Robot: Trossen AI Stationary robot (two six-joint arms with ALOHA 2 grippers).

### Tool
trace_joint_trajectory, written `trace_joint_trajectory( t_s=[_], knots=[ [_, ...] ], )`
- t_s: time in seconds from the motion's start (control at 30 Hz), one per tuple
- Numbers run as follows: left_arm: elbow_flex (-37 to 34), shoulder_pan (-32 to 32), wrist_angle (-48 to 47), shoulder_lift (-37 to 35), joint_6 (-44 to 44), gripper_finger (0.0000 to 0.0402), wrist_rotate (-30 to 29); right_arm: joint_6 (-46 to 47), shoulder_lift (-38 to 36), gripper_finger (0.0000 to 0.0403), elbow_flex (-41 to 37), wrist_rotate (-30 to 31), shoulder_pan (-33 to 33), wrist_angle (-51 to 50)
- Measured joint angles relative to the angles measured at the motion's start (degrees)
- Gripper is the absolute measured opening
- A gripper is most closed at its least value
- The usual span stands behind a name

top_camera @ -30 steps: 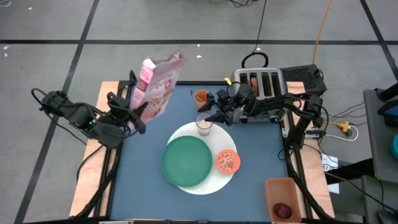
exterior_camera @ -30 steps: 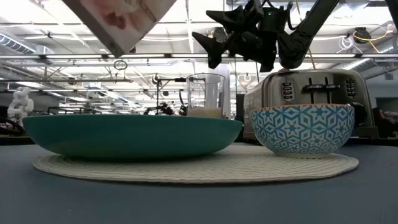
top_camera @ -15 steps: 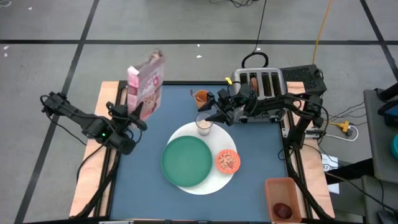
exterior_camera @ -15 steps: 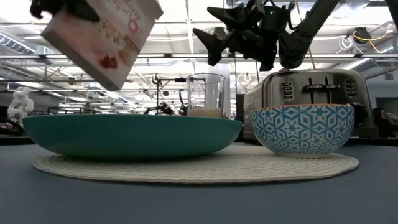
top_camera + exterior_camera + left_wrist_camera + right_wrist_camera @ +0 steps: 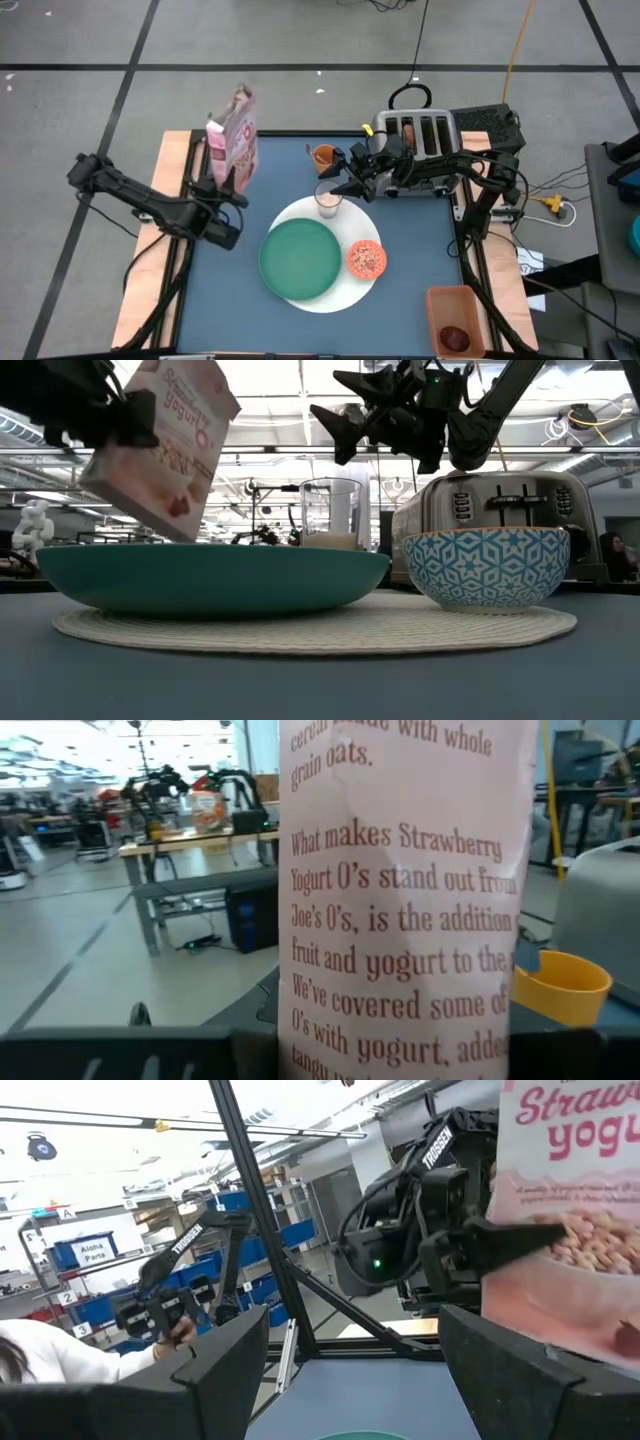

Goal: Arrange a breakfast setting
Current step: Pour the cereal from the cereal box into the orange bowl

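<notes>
My left gripper [image 5: 225, 188] is shut on the pink cereal box [image 5: 232, 140], which is in the air over the table's far left; it also shows in the low view [image 5: 160, 445]. My right gripper [image 5: 337, 186] is open and empty just above the milk glass [image 5: 328, 200]. The green plate [image 5: 300, 258] and the small patterned bowl [image 5: 366, 258] rest on the white round mat [image 5: 330, 296]. The orange cup [image 5: 323, 155] stands behind the glass. The dark red fruit [image 5: 455, 338] lies in the orange bin. The spoon is in the orange cup. My left gripper pinches the cereal box between its two fingers, one on each broad face [image 5: 300, 1055]; the printed side panel [image 5: 400, 920] faces the wrist camera. The fingers [image 5: 500, 1240] come about level from the table's left. The box is lifted clear, tilted, top end up.
The silver toaster [image 5: 425, 140] stands at the far right, with something brown in one slot [image 5: 408, 130]. The orange bin [image 5: 455, 318] sits at the near right corner. Bare blue table [image 5: 215, 300] lies near left of the mat.
My left gripper has come down and a little toward the table's left edge with the cereal box. The box has turned from steeply tipped to nearly upright and stays clear of the table.
</notes>
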Motion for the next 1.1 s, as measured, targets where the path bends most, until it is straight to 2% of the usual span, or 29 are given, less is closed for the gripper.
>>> trace_joint_trajectory(
  t_s=[0.23, 0.4, 0.5, 0.7, 0.83, 1.1],
  knots=[
    [-0.2, 1.7, 7.9, 5.9, 2.3, 0.0131, 0.0, 0.1, 0.0, 0.0283, 0.0, 0.0, 0.0, 0.1],
    [-0.2, 1.6, 8.7, 6.9, 1.1, 0.0131, 0.1, 0.1, 0.0, 0.0283, 0.0, 0.0, 0.0, 0.1],
    [-0.2, 0.3, 13.6, 6.7, 2.7, 0.0131, 2.7, 0.1, 0.0, 0.0283, 0.0, 0.0, 0.0, 0.1],
    [2.6, -2.8, 28.0, 6.8, 21.9, 0.0131, 11.6, 0.0, 0.0, 0.0283, 0.0, 0.0, 0.0, 0.1],
    [6.3, -2.9, 35.2, 6.3, 36.5, 0.0131, 14.8, 0.1, 0.0, 0.0283, 0.0, 0.0, 0.0, 0.1],
    [9.0, -1.0, 40.6, 1.0, 46.9, 0.0131, 15.7, 0.0, 0.0, 0.0283, 0.0, 0.0, 0.0, 0.1]
  ],
)
